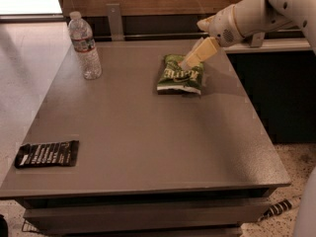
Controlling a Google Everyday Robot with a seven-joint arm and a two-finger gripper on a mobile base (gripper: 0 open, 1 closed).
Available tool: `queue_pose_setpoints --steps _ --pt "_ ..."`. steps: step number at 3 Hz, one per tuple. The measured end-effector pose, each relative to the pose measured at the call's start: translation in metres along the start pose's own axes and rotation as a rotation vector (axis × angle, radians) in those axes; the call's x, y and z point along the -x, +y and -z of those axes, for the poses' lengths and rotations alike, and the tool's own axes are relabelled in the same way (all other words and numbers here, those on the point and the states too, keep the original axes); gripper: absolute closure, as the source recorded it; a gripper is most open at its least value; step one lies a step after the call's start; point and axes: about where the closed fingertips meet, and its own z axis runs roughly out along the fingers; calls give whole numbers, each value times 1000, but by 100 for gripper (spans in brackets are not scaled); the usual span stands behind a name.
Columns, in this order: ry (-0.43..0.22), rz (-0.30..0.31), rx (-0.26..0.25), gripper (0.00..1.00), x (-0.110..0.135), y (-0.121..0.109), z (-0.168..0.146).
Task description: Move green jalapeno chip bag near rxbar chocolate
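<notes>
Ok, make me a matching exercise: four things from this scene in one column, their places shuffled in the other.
1. green jalapeno chip bag
2. rxbar chocolate
3. water bottle
4. gripper

A. upright, far left of the table
B. over the bag's upper part
C. flat, near left corner
D. lying far, right of centre

Pairs: 1-D, 2-C, 3-A, 4-B
</notes>
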Motion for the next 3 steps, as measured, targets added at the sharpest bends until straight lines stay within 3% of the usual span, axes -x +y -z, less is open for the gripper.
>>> queue_pose_setpoints --steps 2,3 --pt "27 -122 39 0 -47 -14 -49" --pt "16 -158 73 12 -60 -12 -67"
